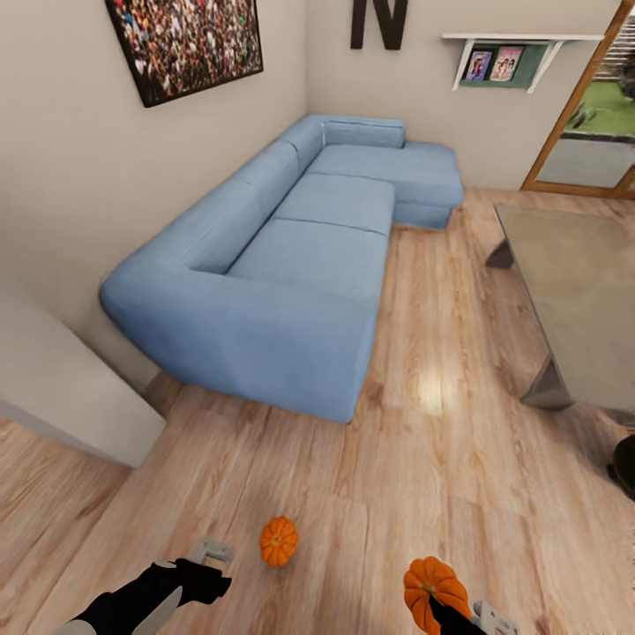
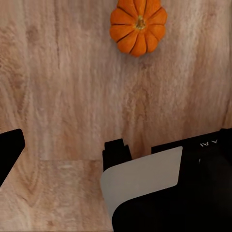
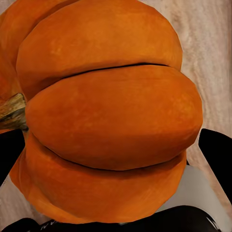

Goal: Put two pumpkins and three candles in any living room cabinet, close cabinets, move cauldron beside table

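One orange pumpkin (image 1: 279, 540) (image 2: 138, 26) lies on the wooden floor, stem up. My left gripper (image 1: 207, 560) (image 2: 63, 150) hovers just left of it in the head view, open, with bare floor between its fingers. My right gripper (image 1: 447, 610) (image 3: 113, 159) is shut on the second pumpkin (image 1: 434, 586) (image 3: 111, 121), held above the floor with its stem up. The grey-topped coffee table (image 1: 582, 282) stands at the right. A black rounded shape (image 1: 624, 466), cut off at the right edge below the table, may be the cauldron. Candles and cabinet are out of view.
A long blue corner sofa (image 1: 300, 265) runs along the left wall to the far corner. A pale wall corner (image 1: 70, 397) juts in at the left. Open wooden floor (image 1: 423, 441) lies between the sofa and the table. A glass door (image 1: 591, 132) is at the far right.
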Controlling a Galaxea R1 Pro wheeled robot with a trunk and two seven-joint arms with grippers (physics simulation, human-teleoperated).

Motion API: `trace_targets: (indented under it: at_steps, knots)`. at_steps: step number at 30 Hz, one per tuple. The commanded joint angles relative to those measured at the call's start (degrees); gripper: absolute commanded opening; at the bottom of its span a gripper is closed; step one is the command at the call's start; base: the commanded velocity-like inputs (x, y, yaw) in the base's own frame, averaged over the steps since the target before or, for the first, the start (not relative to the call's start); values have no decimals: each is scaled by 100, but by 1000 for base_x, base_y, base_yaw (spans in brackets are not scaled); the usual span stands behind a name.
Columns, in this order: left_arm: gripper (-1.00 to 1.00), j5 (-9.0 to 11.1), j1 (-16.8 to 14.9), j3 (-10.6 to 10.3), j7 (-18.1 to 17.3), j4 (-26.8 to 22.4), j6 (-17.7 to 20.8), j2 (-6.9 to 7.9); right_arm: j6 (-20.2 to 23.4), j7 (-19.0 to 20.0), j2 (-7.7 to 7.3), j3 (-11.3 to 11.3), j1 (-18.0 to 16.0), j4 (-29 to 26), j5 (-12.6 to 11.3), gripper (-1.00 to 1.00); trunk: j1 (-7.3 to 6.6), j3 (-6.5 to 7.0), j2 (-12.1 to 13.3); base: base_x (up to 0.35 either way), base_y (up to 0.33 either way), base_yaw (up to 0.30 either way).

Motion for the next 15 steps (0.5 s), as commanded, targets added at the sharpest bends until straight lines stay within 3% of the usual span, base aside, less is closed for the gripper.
trace_targets:
  at_steps: [1,11,15]
  knots:
    - [100,23,-2,-21,2,-9,19,7,-24,25,-1,48,-5,10,-61,-100,2,0,-3,159,105,-270]
    - [100,23,-2,-20,0,-11,19,7,-36,32,-1,57,-5,5,-55,-100,2,48,-3,181,188,-263]
    - [100,23,-2,-21,-1,-14,18,7,-36,34,-1,57,-5,2,-55,-100,2,71,-3,73,42,-255]
